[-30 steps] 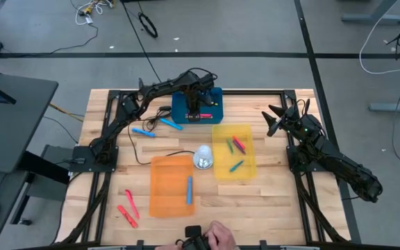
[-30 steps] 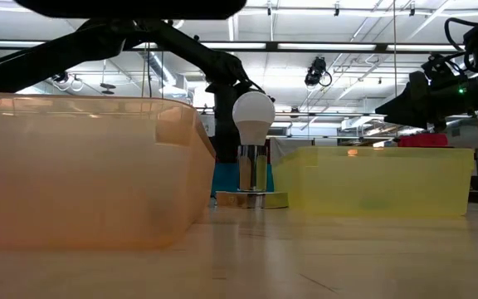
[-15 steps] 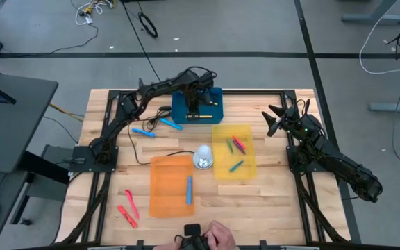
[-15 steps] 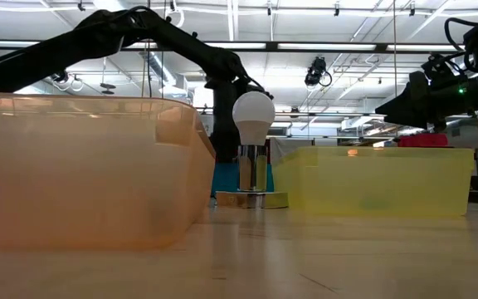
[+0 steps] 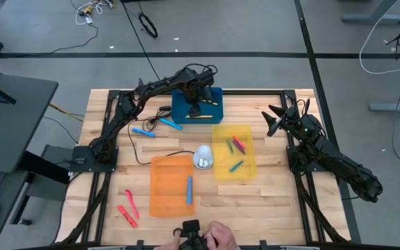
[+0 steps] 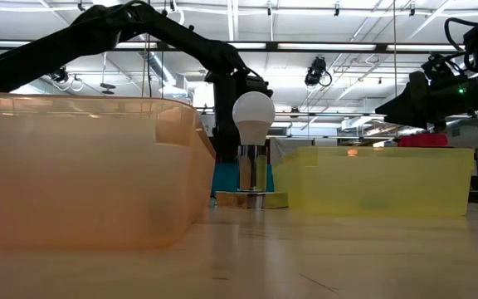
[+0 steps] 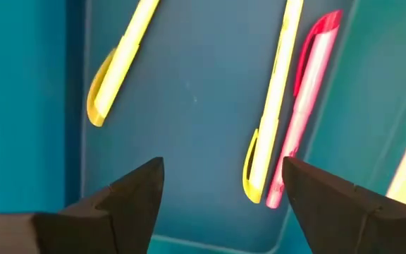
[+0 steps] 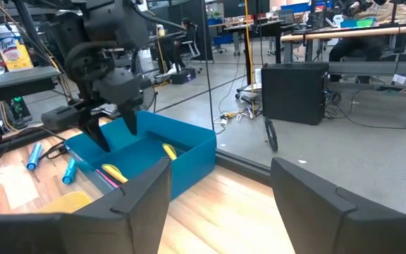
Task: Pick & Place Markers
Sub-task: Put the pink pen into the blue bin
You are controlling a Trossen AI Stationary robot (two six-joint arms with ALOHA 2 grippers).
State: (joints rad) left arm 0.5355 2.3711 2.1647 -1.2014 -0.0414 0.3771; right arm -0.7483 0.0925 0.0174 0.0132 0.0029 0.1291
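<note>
Wooden table (image 5: 269, 201), concrete floor around; left gripper (image 5: 194, 105) fingers spread over blue tray (image 5: 178, 105); right gripper (image 5: 276, 119) fingers apart, idle.

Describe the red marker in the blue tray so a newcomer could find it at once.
Start at the blue tray at the table's far edge, under the open left gripper. Three markers lie inside. The red marker lies close beside one yellow marker, and it is the only one there that is not yellow.

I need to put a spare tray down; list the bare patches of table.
Bare wood lies between the yellow tray and the right arm's base, and near the front edge right of the orange tray. Crowded: left side, with loose red markers and blue markers.
</note>
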